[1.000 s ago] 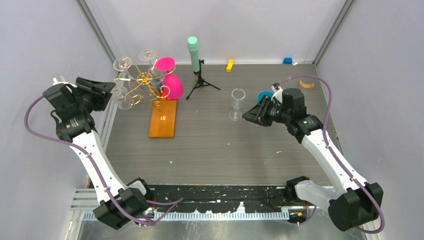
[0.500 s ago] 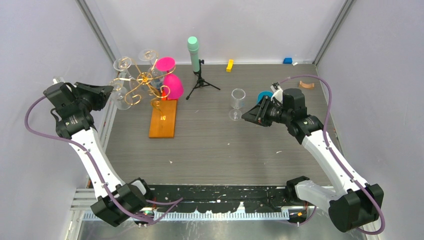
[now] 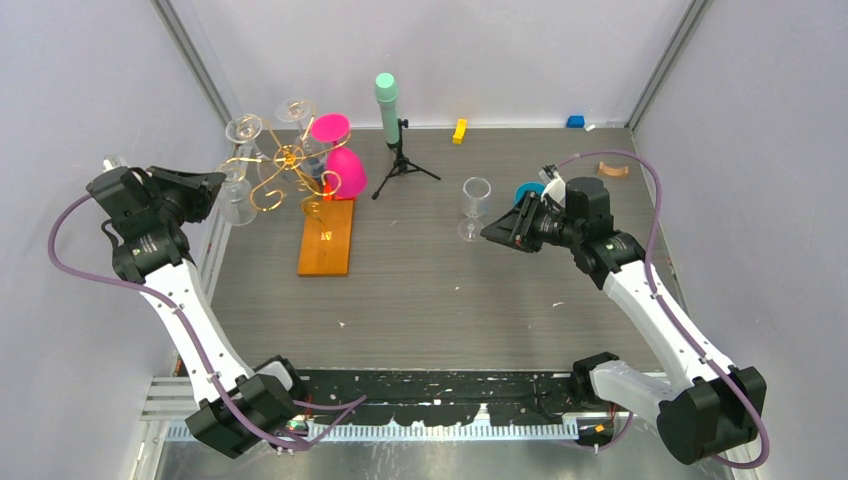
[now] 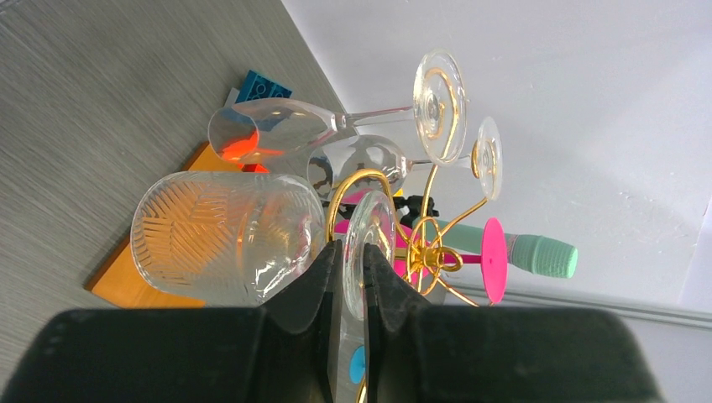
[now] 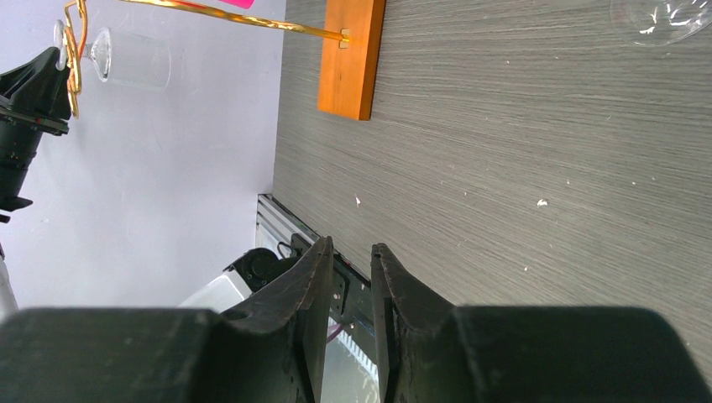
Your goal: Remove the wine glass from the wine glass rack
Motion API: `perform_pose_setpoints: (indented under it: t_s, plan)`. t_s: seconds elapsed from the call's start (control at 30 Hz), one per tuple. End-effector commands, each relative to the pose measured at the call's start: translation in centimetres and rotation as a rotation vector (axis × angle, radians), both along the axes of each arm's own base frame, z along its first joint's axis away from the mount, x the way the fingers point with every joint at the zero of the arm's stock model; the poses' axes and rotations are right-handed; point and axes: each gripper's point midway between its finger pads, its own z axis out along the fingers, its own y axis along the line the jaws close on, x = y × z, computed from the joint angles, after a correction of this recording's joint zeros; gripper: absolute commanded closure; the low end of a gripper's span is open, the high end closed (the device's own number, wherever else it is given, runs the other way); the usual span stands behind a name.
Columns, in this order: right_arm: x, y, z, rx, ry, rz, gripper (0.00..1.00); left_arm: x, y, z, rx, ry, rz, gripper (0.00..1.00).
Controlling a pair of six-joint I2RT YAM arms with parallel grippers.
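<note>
The gold wire wine glass rack [image 3: 290, 160] stands on its orange wooden base [image 3: 327, 240] at the back left. Clear and pink glasses hang from it upside down. My left gripper [image 3: 222, 185] is at the rack's left side. In the left wrist view it [image 4: 353, 256] is shut on the foot of a ribbed clear wine glass [image 4: 227, 239], beside a gold scroll arm [image 4: 428, 252]. My right gripper [image 3: 487, 232] hovers well above the table, slightly open and empty [image 5: 350, 252], next to a clear glass [image 3: 475, 205] standing upright on the table.
One pink glass hangs on the rack's right side. A black tripod with a mint-green cylinder [image 3: 388, 105] stands behind the base. A yellow block [image 3: 459, 130], a blue block [image 3: 575, 122] and a blue round thing [image 3: 528, 192] lie at the back right.
My left gripper has shifted slightly left with the glass in its hold. The right gripper has edged a little to the left.
</note>
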Motion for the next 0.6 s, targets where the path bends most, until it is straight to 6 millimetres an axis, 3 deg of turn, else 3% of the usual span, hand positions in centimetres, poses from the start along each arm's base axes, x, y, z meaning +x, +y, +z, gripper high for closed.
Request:
perform_pose_setpoints:
  t_s: [0.0,0.27,0.57]
  plan:
    - [-0.2,0.3,1.9,0.042,-0.07,0.017,0.71,-0.5,-0.4,1.2,-0.007,-0.042,0.008,1.0]
    - [-0.2,0.4,2.2,0.058,-0.072,0.023,0.71,-0.5,-0.5,4.3,-0.003,-0.113,0.019,1.0]
    - [0.0,0.5,1.9,0.061,-0.067,0.014,0.71,-0.5,-0.7,5.1,-0.018,-0.156,0.021,1.0]
